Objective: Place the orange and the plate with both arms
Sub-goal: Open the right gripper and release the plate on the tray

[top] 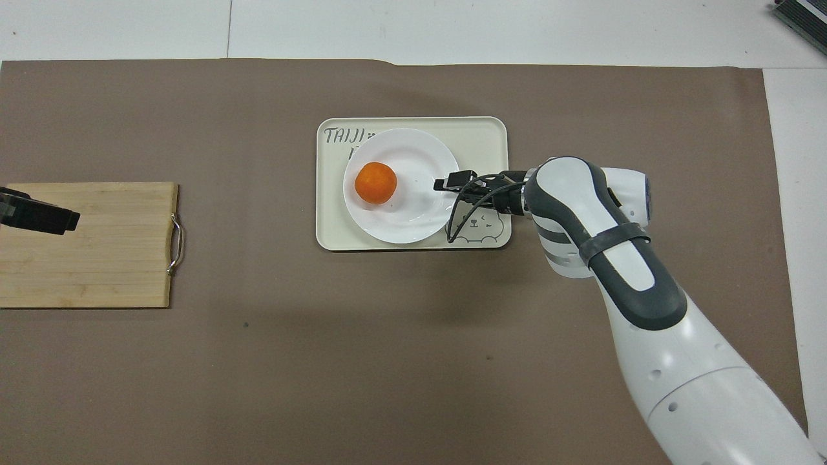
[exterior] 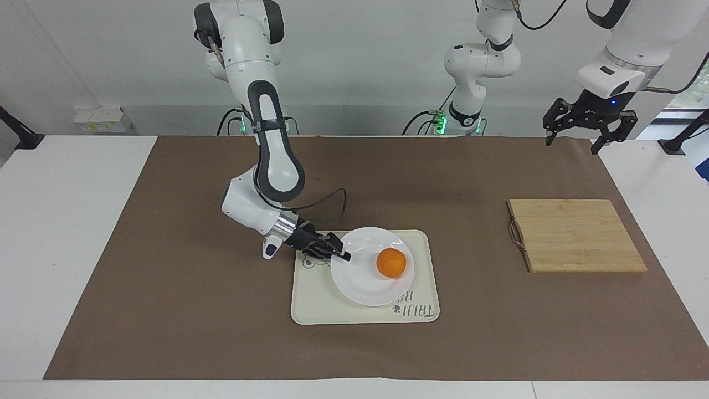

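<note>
The white plate [exterior: 363, 284] [top: 402, 216] lies on or just above the cream bear-print tray [exterior: 316, 306] [top: 484, 135]; I cannot tell if it rests. The orange [exterior: 391, 262] [top: 375, 183] sits on the plate, on its half toward the left arm's end. My right gripper [exterior: 342, 256] [top: 446, 185] is opening at the plate's rim at the side toward the right arm's end, low over the tray's bear print. My left gripper [exterior: 573, 145] [top: 39, 218] is open and empty, held high over the wooden board, waiting.
A wooden cutting board [exterior: 576, 235] [top: 84, 245] with a metal handle lies toward the left arm's end of the table. A brown mat [exterior: 166, 288] covers the table. The right arm's cable loops beside the plate.
</note>
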`<action>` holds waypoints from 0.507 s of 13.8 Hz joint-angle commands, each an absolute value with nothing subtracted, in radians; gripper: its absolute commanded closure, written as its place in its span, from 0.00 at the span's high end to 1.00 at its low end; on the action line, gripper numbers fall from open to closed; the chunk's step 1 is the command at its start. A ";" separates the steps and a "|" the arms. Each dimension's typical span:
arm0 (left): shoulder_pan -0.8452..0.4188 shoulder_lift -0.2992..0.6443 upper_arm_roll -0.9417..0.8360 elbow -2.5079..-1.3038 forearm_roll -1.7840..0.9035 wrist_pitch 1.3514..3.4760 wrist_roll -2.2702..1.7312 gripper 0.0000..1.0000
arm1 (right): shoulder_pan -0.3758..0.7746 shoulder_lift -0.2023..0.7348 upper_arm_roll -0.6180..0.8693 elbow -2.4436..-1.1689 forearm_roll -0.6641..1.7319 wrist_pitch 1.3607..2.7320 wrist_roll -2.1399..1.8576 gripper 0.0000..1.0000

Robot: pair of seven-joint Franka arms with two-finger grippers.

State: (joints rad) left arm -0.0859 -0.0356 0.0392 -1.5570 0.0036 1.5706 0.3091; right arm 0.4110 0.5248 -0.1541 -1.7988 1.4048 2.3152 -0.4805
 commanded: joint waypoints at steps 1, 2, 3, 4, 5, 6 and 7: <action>-0.087 -0.046 0.037 -1.562 0.012 1.552 0.310 1.00 | 0.388 0.494 -0.166 -1.798 1.336 2.307 -0.459 1.00; -0.087 -0.051 0.037 -1.563 0.012 1.552 0.310 1.00 | 0.385 0.485 -0.182 -1.798 1.283 2.307 -0.463 1.00; -0.087 -0.051 0.037 -1.566 0.012 1.552 0.310 1.00 | 0.385 0.479 -0.202 -1.796 1.208 2.307 -0.463 1.00; -0.089 -0.051 0.037 -1.569 0.012 1.554 0.310 1.00 | 0.385 0.466 -0.215 -1.796 1.130 2.307 -0.463 1.00; -0.089 -0.052 0.037 -1.569 0.012 1.555 0.310 1.00 | 0.382 0.460 -0.227 -1.792 1.056 2.307 -0.460 1.00; -0.089 -0.052 0.037 -1.569 0.012 1.554 0.310 1.00 | 0.385 0.454 -0.247 -1.758 0.975 2.307 -0.451 1.00; -0.089 -0.052 0.037 -1.569 0.012 1.554 0.310 1.00 | 0.387 0.451 -0.274 -1.728 0.872 2.304 -0.451 1.00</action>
State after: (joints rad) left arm -0.0860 -0.0360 0.0369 -1.5581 0.0036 1.5688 0.3091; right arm 0.3928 0.4691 -0.2487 -1.7723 1.0105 2.3162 -0.4772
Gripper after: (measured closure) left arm 0.000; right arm 0.000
